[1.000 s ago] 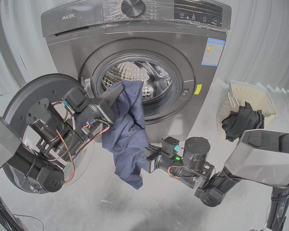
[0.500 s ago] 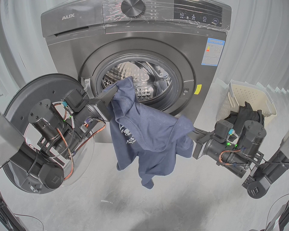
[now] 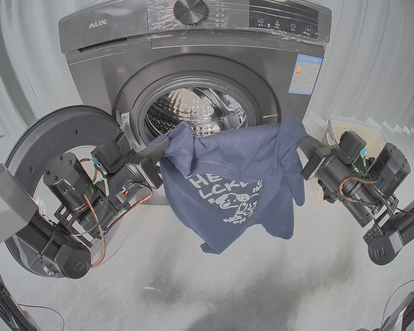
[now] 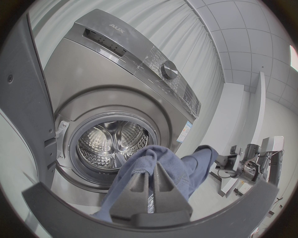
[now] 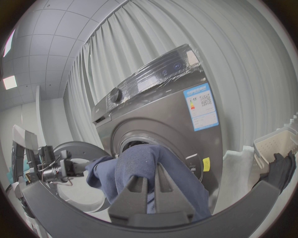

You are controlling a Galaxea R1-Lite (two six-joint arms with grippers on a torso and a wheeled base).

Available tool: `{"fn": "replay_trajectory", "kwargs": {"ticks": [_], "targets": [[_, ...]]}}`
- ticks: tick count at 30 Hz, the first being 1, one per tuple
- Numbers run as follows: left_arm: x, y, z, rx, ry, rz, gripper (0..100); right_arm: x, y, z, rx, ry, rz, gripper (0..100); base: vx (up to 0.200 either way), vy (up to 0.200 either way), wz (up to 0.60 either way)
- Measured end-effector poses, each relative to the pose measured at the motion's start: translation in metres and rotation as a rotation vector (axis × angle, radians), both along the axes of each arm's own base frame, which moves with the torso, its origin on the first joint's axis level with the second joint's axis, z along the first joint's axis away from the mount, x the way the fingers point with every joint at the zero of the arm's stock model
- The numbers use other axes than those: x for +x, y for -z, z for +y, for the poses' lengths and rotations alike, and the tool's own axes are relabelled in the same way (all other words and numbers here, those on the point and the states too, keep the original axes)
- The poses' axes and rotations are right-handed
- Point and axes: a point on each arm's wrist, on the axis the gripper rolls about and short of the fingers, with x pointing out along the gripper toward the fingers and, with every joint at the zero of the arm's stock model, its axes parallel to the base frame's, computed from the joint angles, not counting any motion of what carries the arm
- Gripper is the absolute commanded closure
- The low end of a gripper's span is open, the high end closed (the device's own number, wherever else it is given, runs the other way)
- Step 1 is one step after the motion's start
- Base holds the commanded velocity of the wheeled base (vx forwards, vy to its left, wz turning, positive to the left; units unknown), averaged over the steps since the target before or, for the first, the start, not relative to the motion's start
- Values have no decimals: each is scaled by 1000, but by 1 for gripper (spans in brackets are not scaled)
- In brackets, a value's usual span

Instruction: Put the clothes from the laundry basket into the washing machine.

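We hold the blue shirt [image 3: 233, 172] spread across mid-frame, the left gripper [image 3: 163, 146] and right gripper [image 3: 304, 144] with jaws clamped on it; next we must feed it into the washing machine [image 3: 108, 73].

There is one grey metal front-loading washing machine [image 3: 108, 73], with one round grey door [image 3: 64, 129], one shiny steel drum [image 3: 189, 103] and one round black control knob [image 3: 190, 9]. On its front are two stickers: one blue and white label [image 3: 305, 74] and one small yellow sticker [image 3: 283, 128]. The clothes are two: one dark blue T-shirt with white print [image 3: 241, 172] and one black garment [image 5: 281, 169]. There is one cream perforated plastic laundry basket [image 5: 274, 143]. The grippers are two, the left gripper [image 4: 152, 173] and the right gripper [image 5: 151, 176].
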Motion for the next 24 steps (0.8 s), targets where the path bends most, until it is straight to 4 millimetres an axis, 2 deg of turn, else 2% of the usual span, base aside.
{"fn": "replay_trajectory", "kwargs": {"ticks": [5,12,24], "targets": [[-1,3,2,7,-3,9,100,7,-6,-12,16,46,-20,100,0,0,0],[-1,0,6,0,-16,2,100,19,-3,-30,10,117,-13,100,0,0,0],[-1,-8,12,-13,-37,-17,100,26,9,-30,-3,125,19,100,0,0,0]]}}
